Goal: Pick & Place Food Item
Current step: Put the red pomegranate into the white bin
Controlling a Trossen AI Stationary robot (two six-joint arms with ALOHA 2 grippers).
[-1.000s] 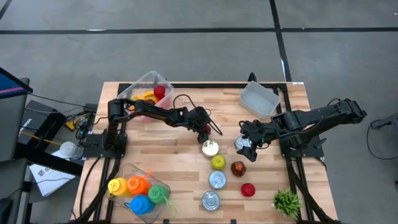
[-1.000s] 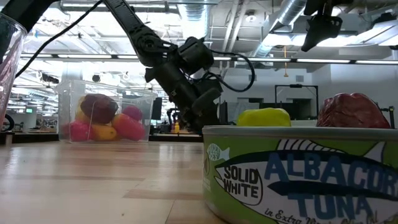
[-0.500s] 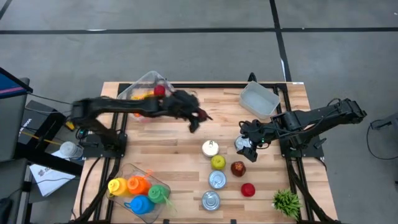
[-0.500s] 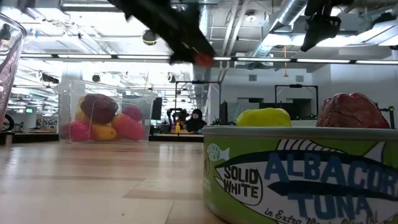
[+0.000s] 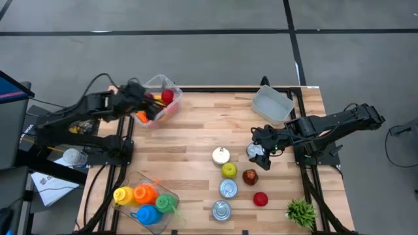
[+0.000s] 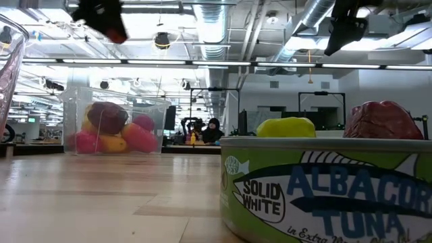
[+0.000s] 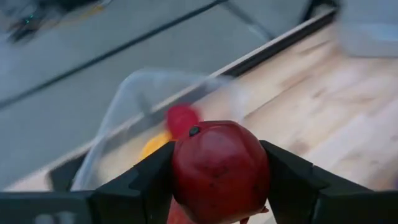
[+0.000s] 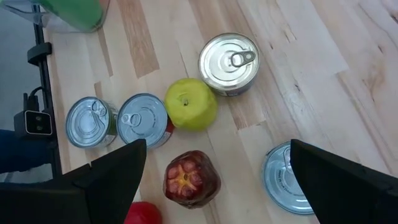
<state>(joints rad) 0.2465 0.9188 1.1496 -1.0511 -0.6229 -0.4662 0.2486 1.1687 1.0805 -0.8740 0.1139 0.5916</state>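
Note:
My left gripper is shut on a dark red round fruit and hangs in the air at the clear bin on the table's far left. That bin holds red, yellow and orange pieces. In the low view this gripper is high up, above the bin. My right gripper is open and hovers over a tin can right of the table's middle, touching nothing. My left gripper pinches the red fruit across its widest part, with one finger on each side. The fruit is lifted clear of the table and fills the gap between the fingers, its small stem dimple turned toward the camera.
Several cans, a yellow-green apple, a dark red fruit and a red piece stand near the middle. An empty clear tub sits far right, a bin of coloured bottles near left, a plant near right.
My left arm has swung fast from the table's middle, beside the white-topped can, toward the far left edge and upward, carrying the red fruit, and now hangs at the clear bin. The right arm has kept still.

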